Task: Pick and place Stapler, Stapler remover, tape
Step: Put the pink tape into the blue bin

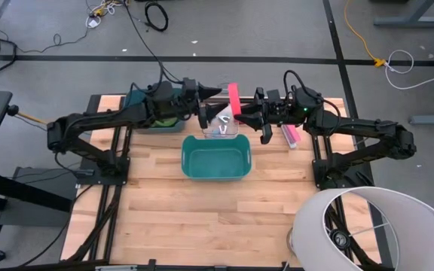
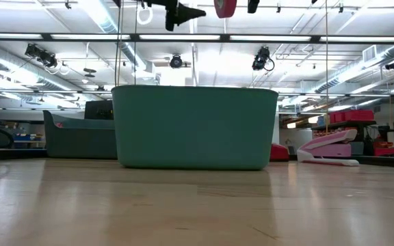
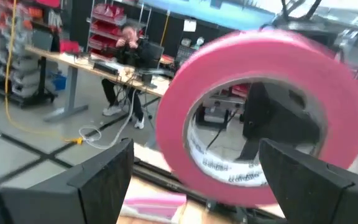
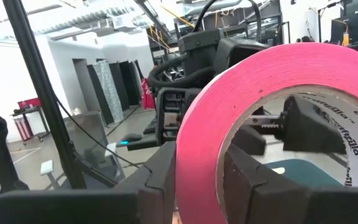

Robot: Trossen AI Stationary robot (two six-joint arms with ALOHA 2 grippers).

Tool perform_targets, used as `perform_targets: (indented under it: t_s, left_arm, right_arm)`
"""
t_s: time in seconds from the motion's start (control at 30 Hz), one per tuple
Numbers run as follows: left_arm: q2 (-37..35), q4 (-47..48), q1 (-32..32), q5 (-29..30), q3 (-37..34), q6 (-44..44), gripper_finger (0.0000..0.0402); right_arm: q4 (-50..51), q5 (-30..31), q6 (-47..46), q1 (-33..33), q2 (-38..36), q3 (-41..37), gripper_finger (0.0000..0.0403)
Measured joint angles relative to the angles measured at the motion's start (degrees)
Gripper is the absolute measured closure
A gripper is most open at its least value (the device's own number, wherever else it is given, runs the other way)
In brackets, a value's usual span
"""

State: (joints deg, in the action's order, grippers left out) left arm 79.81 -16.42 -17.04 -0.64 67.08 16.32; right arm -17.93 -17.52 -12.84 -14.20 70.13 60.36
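A pinkish-red roll of tape hangs in the air above the far rim of a clear container, with my right gripper shut on it. In the right wrist view the tape fills about the right half of the picture. My left gripper stands open just left of the roll, level, facing its flat face; its fingers show on either side and touch nothing. A pink stapler lies on the table under my right arm. The stapler remover is out of view. My right gripper pinches the roll's wall, one finger inside the open centre and one finger outside. The fingers come level from the table's right side. The roll stands on edge, rising above the fingers, lifted clear of everything.
A teal bin stands at the table's middle, just nearer than the clear container. A darker bin sits at the far left under my left arm. A white lampshade covers the near right corner. A person sits at a desk in the room beyond.
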Motion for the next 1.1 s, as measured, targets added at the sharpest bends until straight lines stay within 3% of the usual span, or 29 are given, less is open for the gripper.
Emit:
perform_targets:
  t_s: [0.43,1.1]
  left_arm:
    - [2.53,-7.3,-1.48,-2.51,-0.1,2.15,0.0053]
    - [4.64,-9.42,-2.14,-4.5,-0.14,1.97,0.0054]
  right_arm:
    - [0.48,-0.07,-0.17,0.0,0.0,0.0,0.0308]
    - [0.89,-2.43,-0.85,0.02,0.0,0.0,0.0307]
